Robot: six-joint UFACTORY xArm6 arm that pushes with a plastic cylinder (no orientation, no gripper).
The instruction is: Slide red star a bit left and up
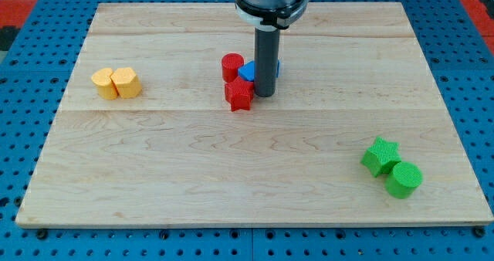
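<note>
At the board's point(255, 199) bottom right, nearest the camera, a green cylinder point(404, 179) touches a green star point(380, 155), both well apart from the action. Further up, near the board's middle, the red star point(240, 96) sits with my tip point(265, 96) just beside it on the view's right, touching or nearly so. There is no claw on this arm, only a plain rod, so nothing opens, closes or grips. At the left, level with this group, two yellow blocks point(116, 83) lie pressed together. Just above the red star stands a red cylinder point(232, 66), touching or nearly touching it, and a blue block point(248, 71) shows partly behind the rod.

The risk, as judged from here: a push up and left drives the red star straight into the red cylinder, shoving it along or turning the star off course. The rod's side may also drag the blue block.

The blue block's shape is mostly hidden by the rod, and the arm above is cut off by the view's top.
</note>
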